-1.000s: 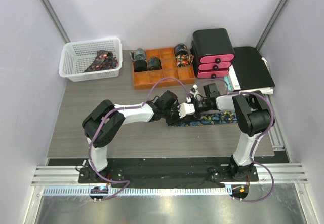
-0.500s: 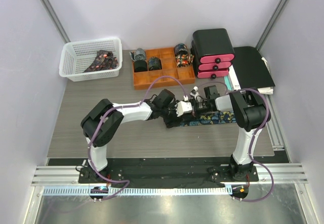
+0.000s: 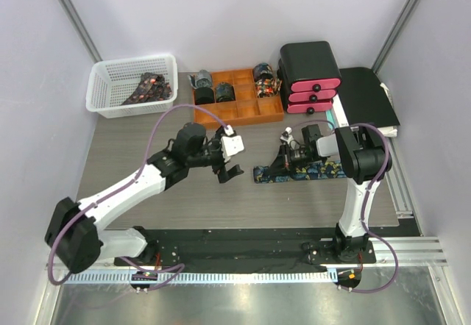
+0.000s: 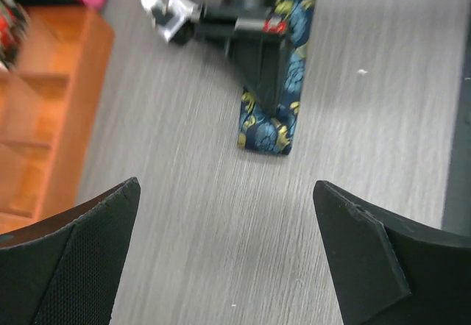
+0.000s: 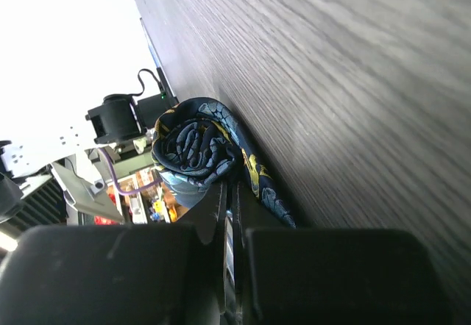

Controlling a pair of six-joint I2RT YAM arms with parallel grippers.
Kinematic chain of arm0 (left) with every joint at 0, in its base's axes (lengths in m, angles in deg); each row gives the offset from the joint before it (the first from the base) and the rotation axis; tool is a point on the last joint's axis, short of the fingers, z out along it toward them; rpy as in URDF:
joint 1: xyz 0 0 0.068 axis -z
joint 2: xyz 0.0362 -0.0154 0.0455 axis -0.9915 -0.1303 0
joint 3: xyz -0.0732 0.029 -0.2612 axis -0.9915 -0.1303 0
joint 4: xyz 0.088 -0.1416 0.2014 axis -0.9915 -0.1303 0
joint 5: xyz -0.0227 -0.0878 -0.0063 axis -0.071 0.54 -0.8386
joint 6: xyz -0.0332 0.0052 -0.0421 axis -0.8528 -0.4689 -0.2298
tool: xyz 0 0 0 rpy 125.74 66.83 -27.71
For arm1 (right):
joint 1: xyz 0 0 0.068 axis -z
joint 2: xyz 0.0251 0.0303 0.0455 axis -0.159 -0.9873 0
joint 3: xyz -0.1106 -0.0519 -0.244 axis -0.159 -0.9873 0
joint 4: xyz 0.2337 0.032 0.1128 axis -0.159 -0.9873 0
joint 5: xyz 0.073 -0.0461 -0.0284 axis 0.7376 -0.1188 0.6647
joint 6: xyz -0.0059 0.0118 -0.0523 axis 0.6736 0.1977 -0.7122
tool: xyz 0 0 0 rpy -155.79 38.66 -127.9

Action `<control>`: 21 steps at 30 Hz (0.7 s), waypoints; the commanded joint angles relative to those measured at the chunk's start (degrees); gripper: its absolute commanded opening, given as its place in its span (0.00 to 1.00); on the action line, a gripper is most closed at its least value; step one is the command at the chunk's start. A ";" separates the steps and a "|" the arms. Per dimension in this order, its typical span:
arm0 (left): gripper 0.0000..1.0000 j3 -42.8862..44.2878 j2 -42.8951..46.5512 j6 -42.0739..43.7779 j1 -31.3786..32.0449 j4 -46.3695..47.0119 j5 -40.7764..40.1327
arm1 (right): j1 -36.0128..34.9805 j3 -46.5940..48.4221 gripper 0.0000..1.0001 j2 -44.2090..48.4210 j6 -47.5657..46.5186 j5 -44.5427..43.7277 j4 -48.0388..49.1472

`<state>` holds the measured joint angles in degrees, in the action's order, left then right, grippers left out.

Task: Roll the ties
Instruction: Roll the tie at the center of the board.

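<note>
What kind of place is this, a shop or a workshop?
Probably a robotics test booth: plain white panels enclose a table, two arms are bolted to a metal rail, and ties wait in a basket.

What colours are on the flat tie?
Dark navy tie with blue and yellow shapes; left wrist view.

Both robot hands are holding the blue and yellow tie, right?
Not both. Only the right hand is shut on the blue and yellow tie. The left hand is open and apart from it, as the top view shows.
</note>
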<state>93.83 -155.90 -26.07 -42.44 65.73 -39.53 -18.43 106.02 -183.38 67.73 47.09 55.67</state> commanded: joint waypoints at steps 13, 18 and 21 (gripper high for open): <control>0.96 -13.87 -21.81 -11.96 2.46 46.91 9.47 | -0.21 3.03 0.01 -8.69 -9.69 -7.38 -14.83; 0.95 -14.57 -29.55 -12.50 4.57 59.29 5.51 | -1.09 1.89 0.01 -9.48 -10.05 -7.21 -14.83; 0.93 -14.39 -33.68 -13.46 5.71 63.35 2.44 | -1.01 1.45 0.01 -10.18 -10.13 -7.03 -14.74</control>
<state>79.54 -186.40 -37.53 -38.11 113.62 -32.97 -18.47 111.09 -187.51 58.63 50.90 47.06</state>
